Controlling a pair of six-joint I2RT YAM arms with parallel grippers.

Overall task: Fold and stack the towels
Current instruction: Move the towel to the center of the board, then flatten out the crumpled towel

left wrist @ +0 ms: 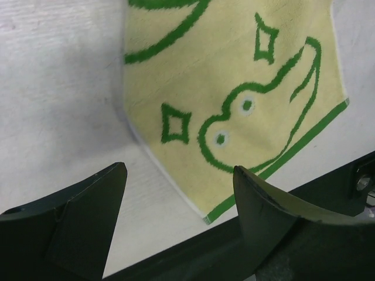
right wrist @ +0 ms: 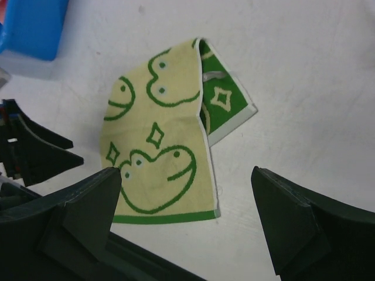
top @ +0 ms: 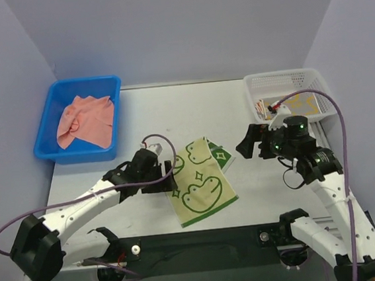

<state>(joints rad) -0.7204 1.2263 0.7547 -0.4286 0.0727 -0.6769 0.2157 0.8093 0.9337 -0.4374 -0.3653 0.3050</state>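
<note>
The pale green duck towel [top: 201, 179] lies partly folded on the table [top: 152, 114], its darker underside showing at the far corner. The left pincer [top: 167, 175] is just beside its left edge, jaws apart and empty. The right pincer [top: 244, 143], jaws wide and empty, hangs off its right side. Far beyond the left pincer, a salmon-pink towel [top: 84, 120] sits in a blue bin [top: 46, 135].

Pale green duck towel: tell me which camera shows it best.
Right wrist view: the pale green duck towel lies nearly whole and large, its folded edge and dark-green underside plain. Top external shows the towel complete but small; left wrist crops it to one end.
</note>
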